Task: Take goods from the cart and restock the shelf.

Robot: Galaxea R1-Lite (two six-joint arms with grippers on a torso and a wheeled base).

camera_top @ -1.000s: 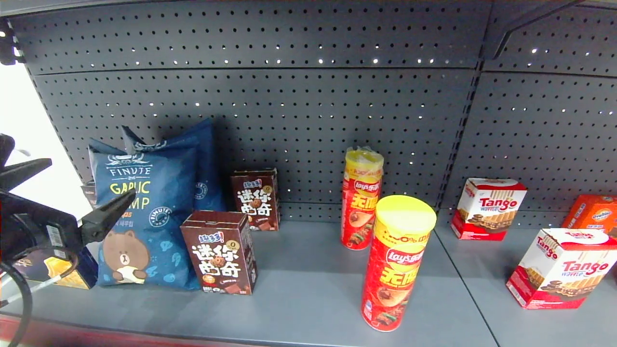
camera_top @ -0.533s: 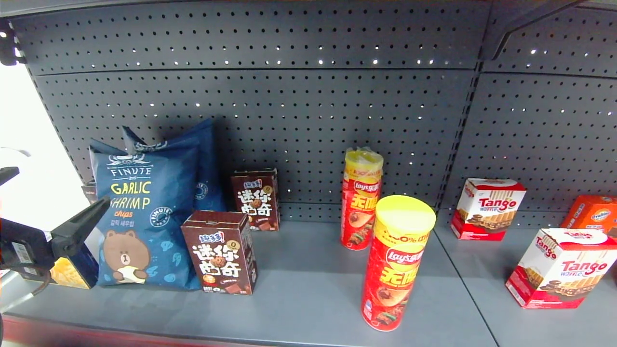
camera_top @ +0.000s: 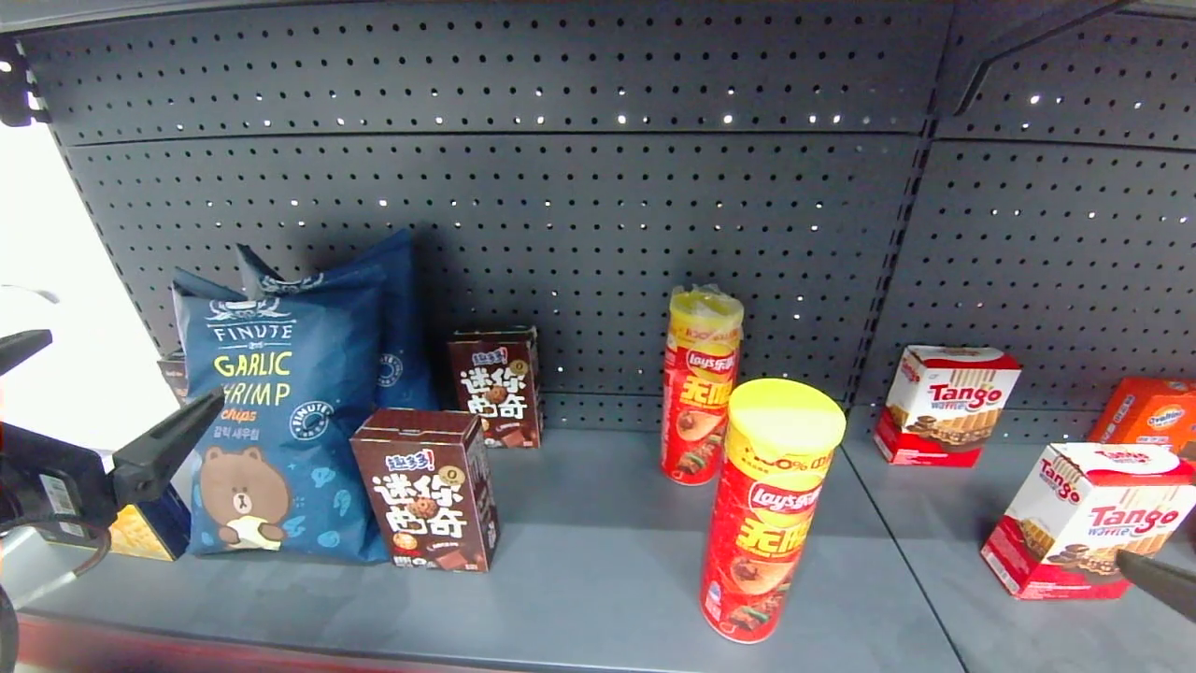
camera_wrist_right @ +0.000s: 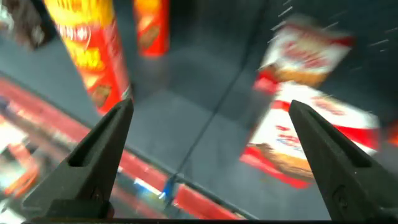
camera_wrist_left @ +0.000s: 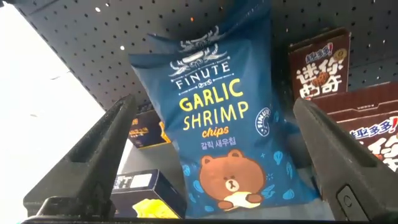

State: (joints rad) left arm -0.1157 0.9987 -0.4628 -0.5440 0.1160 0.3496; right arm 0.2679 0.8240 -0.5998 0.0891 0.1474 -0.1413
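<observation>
Left jaws gape empty before chips bag (camera_wrist_left: 217, 118); right jaws gape empty near wafer box (camera_top: 1093, 514)

Dark grey perforated metal back panel (camera_top: 579, 206) was seen at rear. Blue plastic chip bag with bear print (camera_top: 280, 439) was stood upright at left, second blue bag (camera_top: 397, 308) leaned behind it. Front brown cardboard biscuit box (camera_top: 428, 491) was set just beside bag, rear brown box (camera_top: 495, 385) near panel. Front red cylindrical can with yellow lid (camera_top: 771, 509) and rear red can (camera_top: 699, 383) were placed mid-view. Rear white-and-red wafer box (camera_top: 946, 404), front wafer box (camera_top: 1084, 519) and orange box (camera_top: 1145, 411) were noted at right.
</observation>
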